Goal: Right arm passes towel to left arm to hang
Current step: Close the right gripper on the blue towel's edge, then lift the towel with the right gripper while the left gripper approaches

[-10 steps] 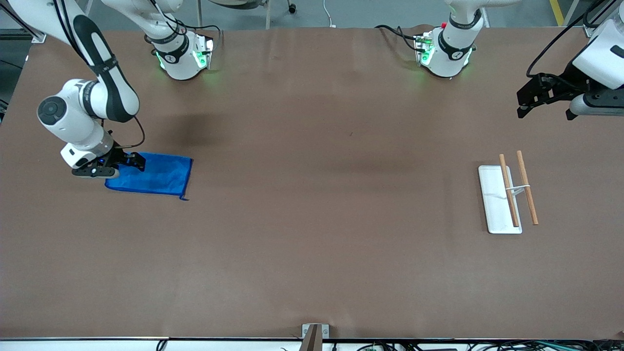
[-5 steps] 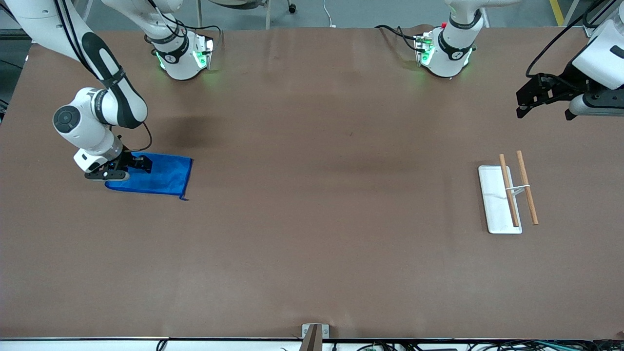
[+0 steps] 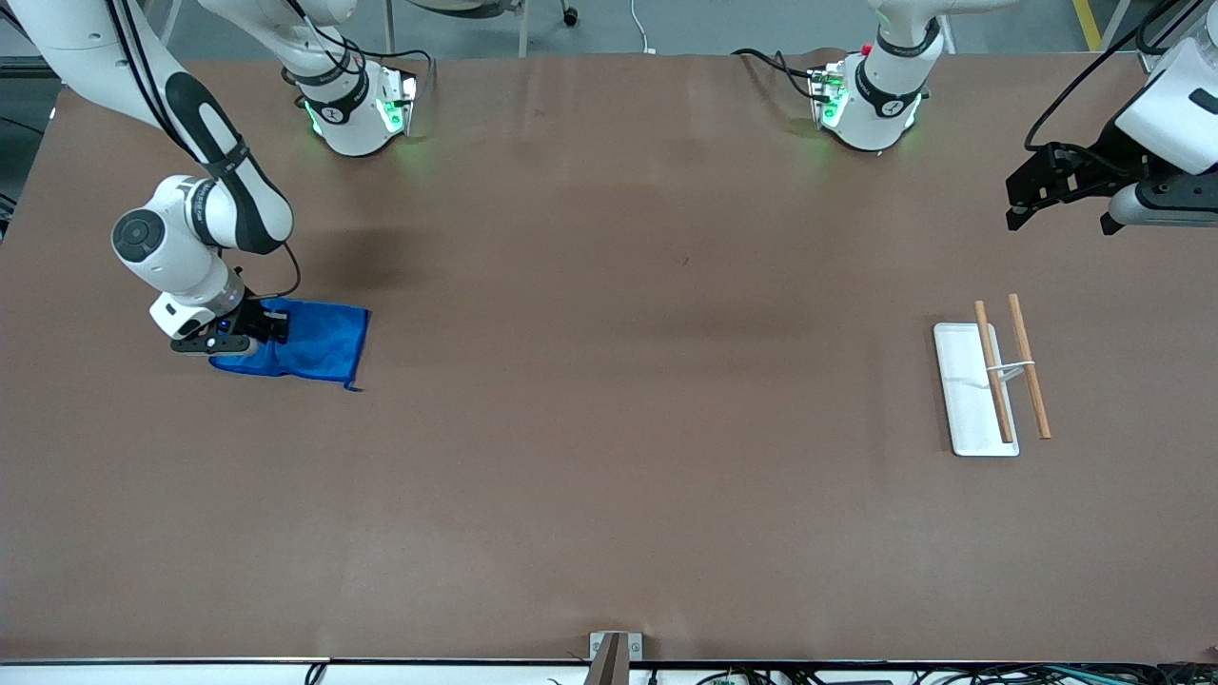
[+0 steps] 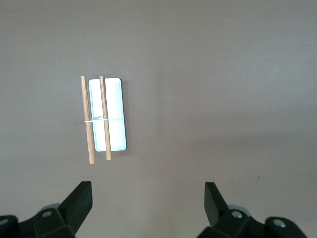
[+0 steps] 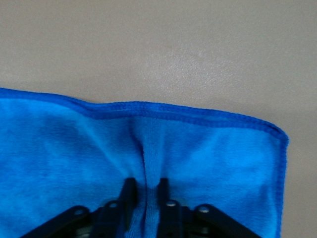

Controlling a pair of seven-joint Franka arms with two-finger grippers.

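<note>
Blue terry cloth marks the work at the right arm's end of the table: in the front view the towel [image 3: 309,346] lies on the brown table [image 3: 609,428], its edge toward the right arm bunched under the right gripper [image 3: 255,328], which is down on it. Toward the left arm's end, a white tray [image 3: 963,400] carries two wooden rods [image 3: 1009,369] tied with a thin band, one rod lying partly off the tray. The left gripper [image 3: 1056,195] hangs in the air above that end of the table, waiting.

From the left wrist view, the left gripper [image 4: 147,198] has its fingers [image 4: 79,201] spread wide with nothing between them, looking down on the tray [image 4: 115,134] and rods [image 4: 96,119].

From the right wrist view, the right gripper [image 5: 143,191] has its fingers [image 5: 130,191] drawn close on a raised fold of the towel [image 5: 208,153], and creases run toward the pinch.

The step in hand looks like the pickup, with the pinch just made. Next, I judge, the right arm must lift while keeping the fold, then carry the cloth toward the middle of the table, leaving a free hanging edge for the left gripper to take.
</note>
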